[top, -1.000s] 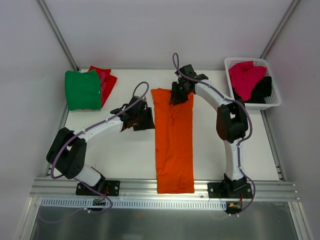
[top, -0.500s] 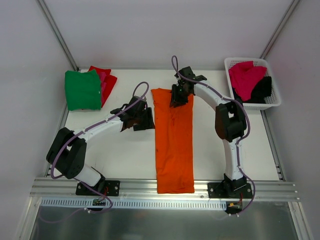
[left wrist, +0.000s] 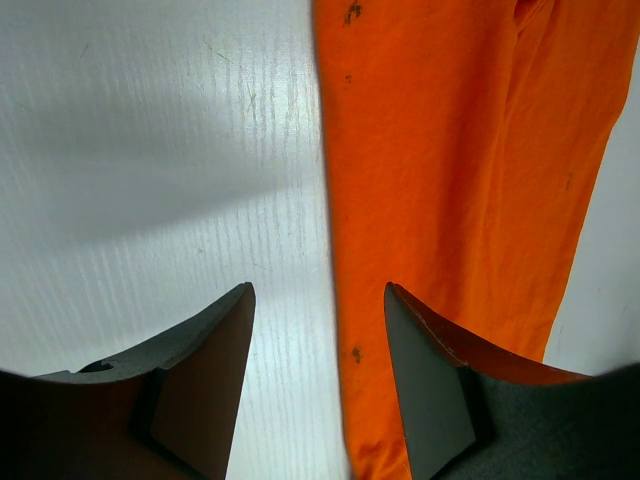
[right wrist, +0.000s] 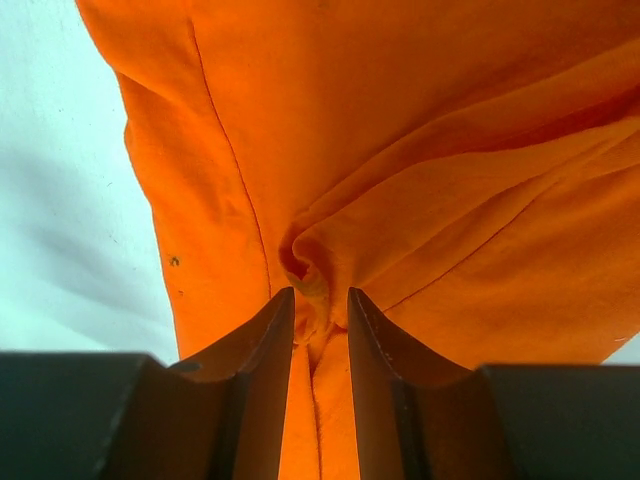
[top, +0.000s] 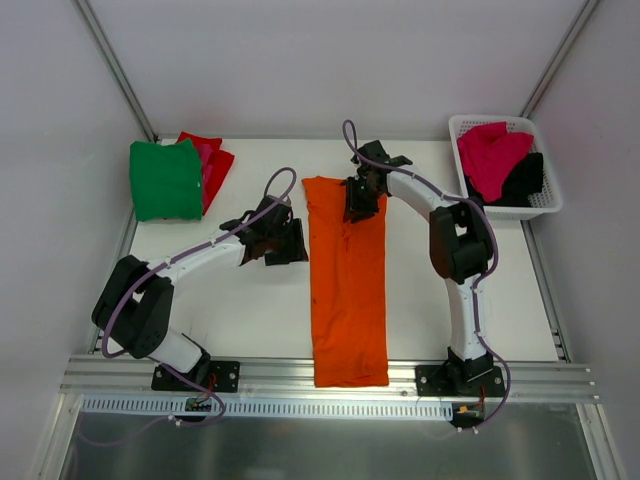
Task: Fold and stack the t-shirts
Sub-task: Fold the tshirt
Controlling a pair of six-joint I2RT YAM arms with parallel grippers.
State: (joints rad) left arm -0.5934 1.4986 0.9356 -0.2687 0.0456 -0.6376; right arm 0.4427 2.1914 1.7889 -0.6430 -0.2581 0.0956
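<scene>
R claw (right wrist: 320, 300) part open just above a fold of orange t-shirt (top: 348, 290) at far end; L claw (left wrist: 318, 292) spread, empty, over bench (left wrist: 150, 150) by shirt's left edge.

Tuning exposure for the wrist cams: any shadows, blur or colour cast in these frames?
Top external: even light, sharp, hardly any shadow on the table. Left wrist: a broad grey shadow band crosses the table left of the orange t-shirt; the left gripper looks dark and soft-edged. Right wrist: right gripper nearly black, table tinted bluish, t-shirt folds crisp.
</scene>
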